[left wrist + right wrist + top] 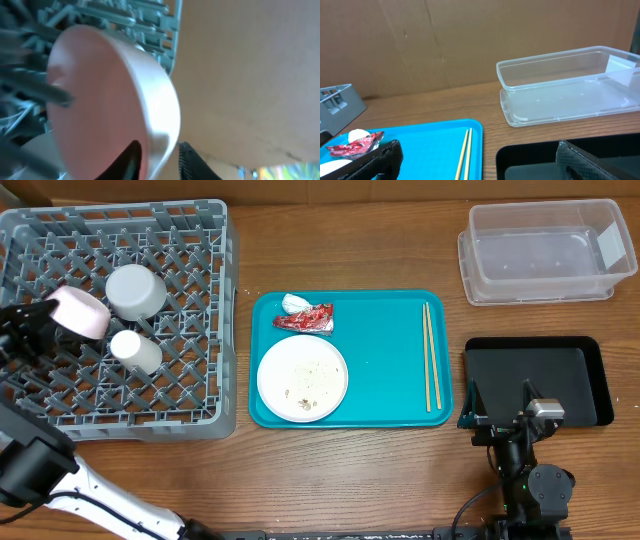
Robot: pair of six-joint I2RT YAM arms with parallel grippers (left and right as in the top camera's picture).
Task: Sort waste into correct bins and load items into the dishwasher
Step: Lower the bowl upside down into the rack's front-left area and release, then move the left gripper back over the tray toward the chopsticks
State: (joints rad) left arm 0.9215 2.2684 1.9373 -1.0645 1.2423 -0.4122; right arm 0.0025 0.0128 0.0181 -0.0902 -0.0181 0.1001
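My left gripper [50,315] is opening to let go of the rim of a pale pink bowl [82,311], tilted over the left of the grey dish rack [190,395]; the left wrist view shows the bowl [110,95] between my fingers [160,160]. A second bowl [136,289] and a small white cup [135,351] sit in the rack. On the teal tray [385,350] lie the white plate [302,377] with food scraps, the red wrapper [305,319] with a white tissue [294,302], and the chopsticks [430,355]. My right gripper [500,402] is open and empty at the left edge of the black tray [580,370].
The clear plastic tub [545,250] stands at the back right, also in the right wrist view [570,85]. A brown cardboard wall rises behind the table. Bare wooden tabletop lies between rack, teal tray and bins.
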